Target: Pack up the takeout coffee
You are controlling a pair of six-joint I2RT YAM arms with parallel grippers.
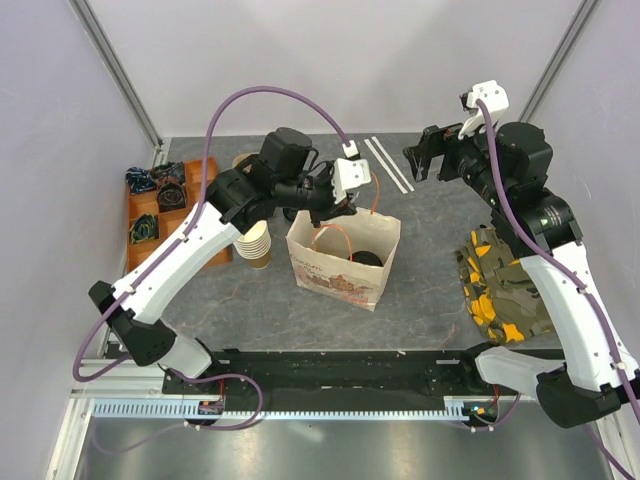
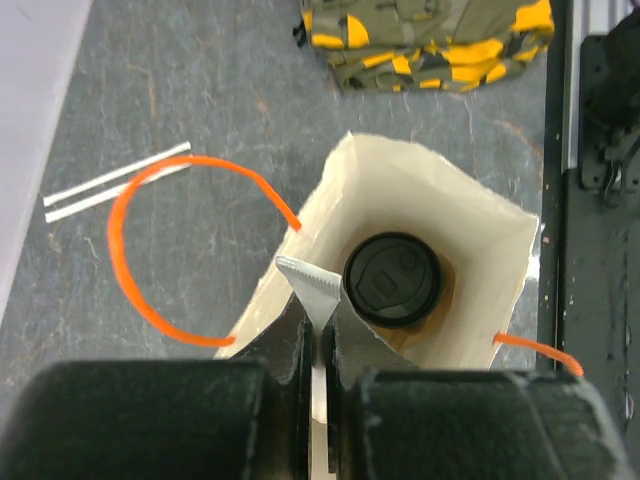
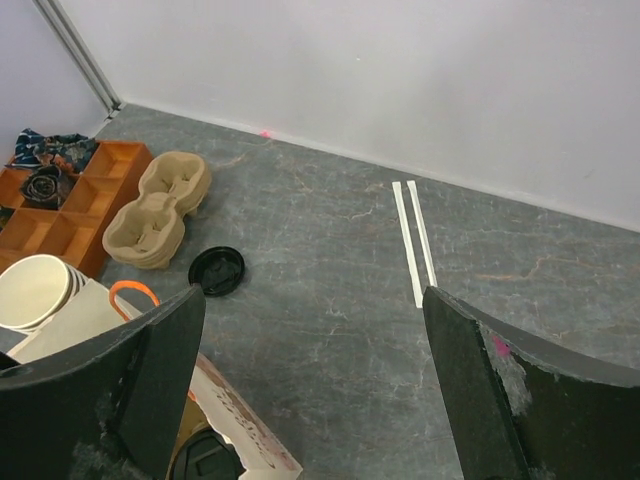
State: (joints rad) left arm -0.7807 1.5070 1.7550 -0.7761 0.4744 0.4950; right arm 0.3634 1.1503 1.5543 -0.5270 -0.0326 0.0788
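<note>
Well, the coffee cup is down inside the paper bag. It stands up straight on the bottom of the bag, with its black lid on top. The bag stands near the middle of the table.

The left pincer is squeezed tight on a white wrapped straw, over the mouth of the bag. The end of the straw shows between its fingers. I think it grips the rim so the bag does not flop over and its mouth is wide.

The 2 orange handles hang out to the sides, so they do not block the mouth.

The right pincer is spread wide and holds nothing. It hangs in the air near the back wall, well apart from the bag, so it is out of the way.

With the cup in the bag, the packing looks almost done. If the left pincer bumps the rim hard, the bag could tip and the coffee could spill.
</note>
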